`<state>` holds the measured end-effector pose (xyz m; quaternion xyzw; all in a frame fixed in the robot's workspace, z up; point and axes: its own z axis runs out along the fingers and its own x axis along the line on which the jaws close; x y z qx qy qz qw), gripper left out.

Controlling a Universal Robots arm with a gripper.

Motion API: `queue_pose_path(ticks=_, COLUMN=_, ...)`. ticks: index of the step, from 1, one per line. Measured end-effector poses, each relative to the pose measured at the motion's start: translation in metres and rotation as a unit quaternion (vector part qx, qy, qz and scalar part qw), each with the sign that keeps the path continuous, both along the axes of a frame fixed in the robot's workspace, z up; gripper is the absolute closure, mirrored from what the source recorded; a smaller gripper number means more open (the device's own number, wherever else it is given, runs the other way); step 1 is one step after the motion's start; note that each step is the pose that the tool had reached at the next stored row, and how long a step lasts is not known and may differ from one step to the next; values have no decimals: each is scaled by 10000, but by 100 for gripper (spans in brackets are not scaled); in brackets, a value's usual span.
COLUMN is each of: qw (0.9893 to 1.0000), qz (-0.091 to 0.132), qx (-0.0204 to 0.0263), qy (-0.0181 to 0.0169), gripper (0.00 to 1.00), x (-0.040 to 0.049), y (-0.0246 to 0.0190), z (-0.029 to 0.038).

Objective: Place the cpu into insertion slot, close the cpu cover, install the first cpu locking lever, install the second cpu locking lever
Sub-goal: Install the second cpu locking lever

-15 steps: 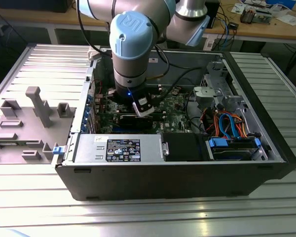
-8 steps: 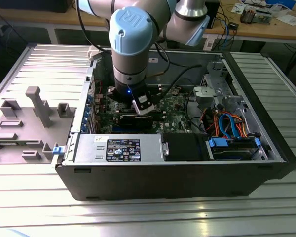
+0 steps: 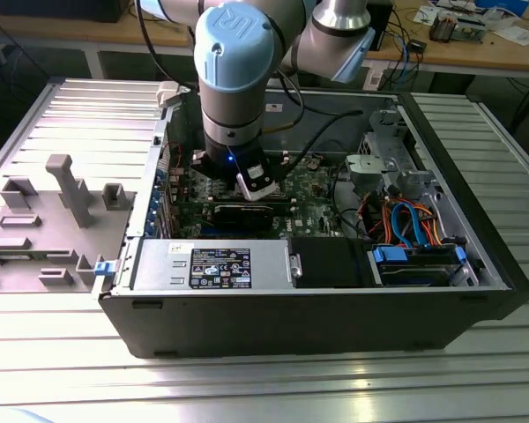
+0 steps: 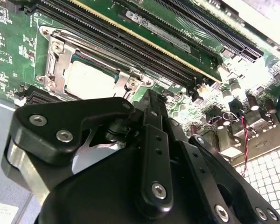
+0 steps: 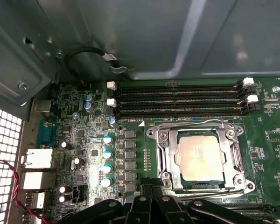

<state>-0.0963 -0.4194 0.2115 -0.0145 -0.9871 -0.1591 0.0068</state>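
Note:
The cpu (image 5: 199,158) (image 4: 86,80), a dull silver square, lies flat in the insertion slot (image 5: 200,186) on the green board. The cpu cover (image 5: 234,158) (image 4: 56,60), a silver frame with a window, lies down around the chip. Thin wire levers run along two sides of the frame; whether they are latched I cannot tell. My gripper (image 5: 153,189) (image 4: 151,99) hangs just beside the socket's edge, its black fingers together and holding nothing. In the exterior view the gripper (image 3: 251,189) reaches down into the open computer case.
Long black memory slots (image 5: 177,98) run beside the socket, and a row of capacitors (image 5: 107,154) stands on its other side. The power supply (image 3: 212,264) and a drive bay with blue cables (image 3: 414,238) fill the case's near side. A grey fixture tray (image 3: 44,220) lies at the exterior view's left.

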Motion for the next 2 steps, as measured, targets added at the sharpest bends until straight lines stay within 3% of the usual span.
queue_pose_path(ticks=2, qw=10000, qz=0, qx=1, qy=0, gripper=89, x=0, y=0, z=0)
